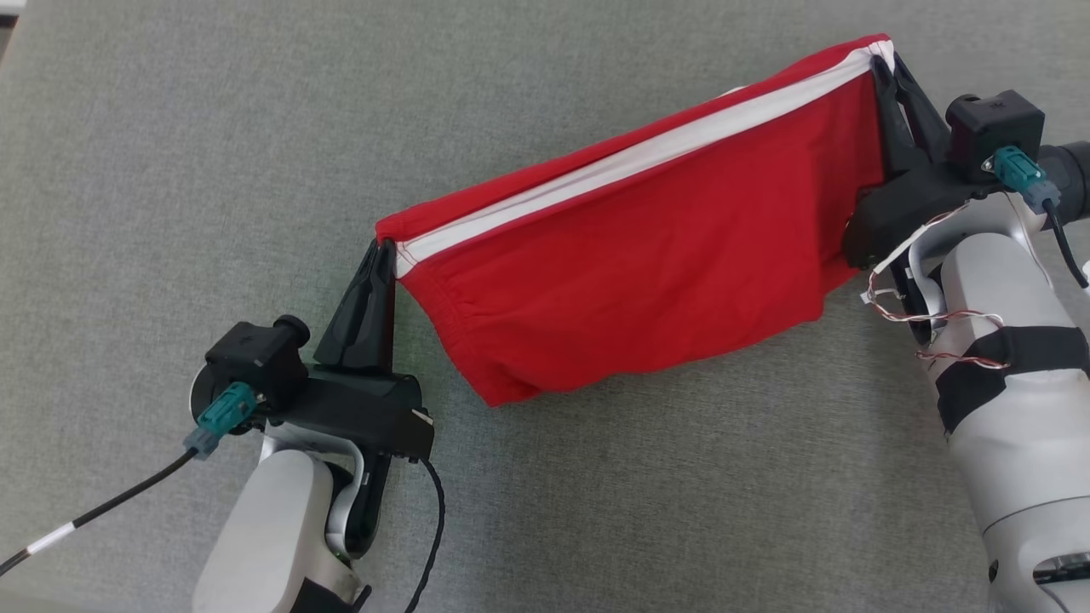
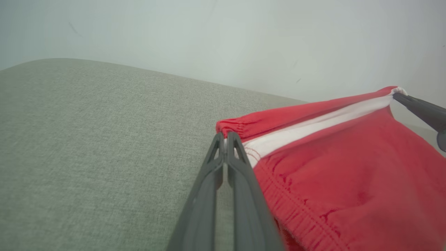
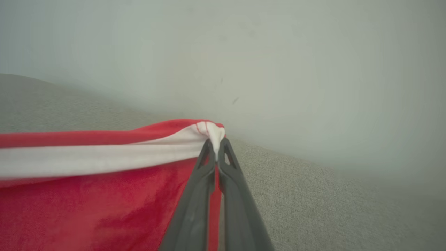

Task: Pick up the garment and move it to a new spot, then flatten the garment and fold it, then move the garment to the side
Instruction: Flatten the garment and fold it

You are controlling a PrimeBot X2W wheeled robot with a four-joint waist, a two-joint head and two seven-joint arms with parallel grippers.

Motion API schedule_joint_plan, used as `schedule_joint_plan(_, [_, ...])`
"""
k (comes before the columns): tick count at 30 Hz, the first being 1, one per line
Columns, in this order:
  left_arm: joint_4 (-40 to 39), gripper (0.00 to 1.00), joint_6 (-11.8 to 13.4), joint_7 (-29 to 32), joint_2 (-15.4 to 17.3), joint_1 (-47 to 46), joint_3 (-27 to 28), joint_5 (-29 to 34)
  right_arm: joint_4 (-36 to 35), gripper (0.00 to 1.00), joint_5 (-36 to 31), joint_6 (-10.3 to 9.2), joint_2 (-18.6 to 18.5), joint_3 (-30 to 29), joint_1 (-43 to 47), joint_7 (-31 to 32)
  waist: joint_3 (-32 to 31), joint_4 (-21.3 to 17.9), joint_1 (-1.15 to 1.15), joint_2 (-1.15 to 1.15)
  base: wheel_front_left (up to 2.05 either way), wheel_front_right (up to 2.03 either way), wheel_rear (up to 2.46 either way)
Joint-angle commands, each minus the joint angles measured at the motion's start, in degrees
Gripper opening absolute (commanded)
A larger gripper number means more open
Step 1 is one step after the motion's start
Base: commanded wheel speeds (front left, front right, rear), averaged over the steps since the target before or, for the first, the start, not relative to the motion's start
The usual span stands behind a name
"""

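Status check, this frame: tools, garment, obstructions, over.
Left tool shut on one corner of red garment. Right tool shut on far corner. Garment lifted, stretched between them. No obstacle seen on grey surface.

This looks like a robot test setup, not a lived-in room, though the frames give little to settle it. A grey woven cloth covers the surface (image 1: 213,170) from edge to edge of the head view, uniform and seamless, and a red garment (image 1: 639,272) hangs above it. In both wrist views a plain pale wall (image 2: 244,31) stands across the upper half of the frame, beyond the surface's far edge. At the right of the head view, the pale forearm (image 1: 1013,451) carries loose twisted wires (image 1: 954,322) and black tape (image 1: 1013,358), exposed lab-style rigging.
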Motion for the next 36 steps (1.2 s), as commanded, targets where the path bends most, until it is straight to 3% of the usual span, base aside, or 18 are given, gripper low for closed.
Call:
schedule_joint_plan(1, [0.2,0.00,0.2,-0.2,0.0,-0.6,0.3,0.2,0.6,0.00,-0.6,-0.21,-0.5,-0.1,-0.8,-0.2,1.4,1.3,-0.01,-0.01,0.00,0.00,0.00])
schedule_joint_plan(3, [0.6,0.00,0.2,-0.2,-0.2,-0.9,-0.5,0.3,1.9,0.00,-1.4,-0.21,-0.5,-0.1,-1.9,-0.2,1.7,1.4,-0.01,-0.01,0.00,0.00,0.00])
schedule_joint_plan(4, [0.7,0.00,0.2,-0.2,-0.1,-1.2,-0.6,0.3,2.7,0.25,-1.8,-0.21,-0.4,-0.5,-2.2,-0.2,1.8,1.4,-0.01,-0.01,0.00,0.00,0.00])
schedule_joint_plan(5, [0.6,0.21,0.2,-0.2,-0.1,-1.3,-0.6,0.2,3.6,0.48,-2.3,-0.21,-0.3,-0.9,-2.3,-0.2,1.8,1.5,-0.01,-0.01,0.00,0.00,0.00])
schedule_joint_plan(6, [0.4,0.80,0.2,-0.2,-0.2,-1.3,-0.5,0.0,4.3,1.00,-2.4,-0.21,-0.2,-1.5,-2.7,-0.2,1.9,1.5,-0.01,-0.01,0.00,0.00,0.00])
schedule_joint_plan(7, [0.3,1.00,0.2,-0.2,-0.2,-1.2,-0.4,-0.1,4.5,1.00,-2.8,-0.21,-0.2,-2.1,-3.0,-0.2,1.9,1.4,-0.01,-0.01,0.00,0.00,0.00])
schedule_joint_plan(20, [-2.0,1.00,0.1,-0.2,-0.3,6.0,1.9,2.3,-1.8,1.00,-0.6,-0.20,2.5,-8.5,6.7,-0.2,-2.6,-0.8,-0.01,-0.01,0.00,0.00,0.00])
schedule_joint_plan(28, [-3.2,1.00,0.1,-0.2,-0.3,11.2,4.2,3.4,-2.5,1.00,4.9,-0.20,4.5,-5.9,14.0,-0.2,-5.3,-2.0,-0.01,-0.01,0.00,0.00,0.00])
schedule_joint_plan(36, [-3.3,1.00,0.1,-0.2,-0.3,12.8,4.3,3.8,2.1,1.00,8.5,-0.20,5.3,-4.1,12.9,-0.1,-5.8,-1.6,-0.01,-0.01,0.00,0.00,0.00])
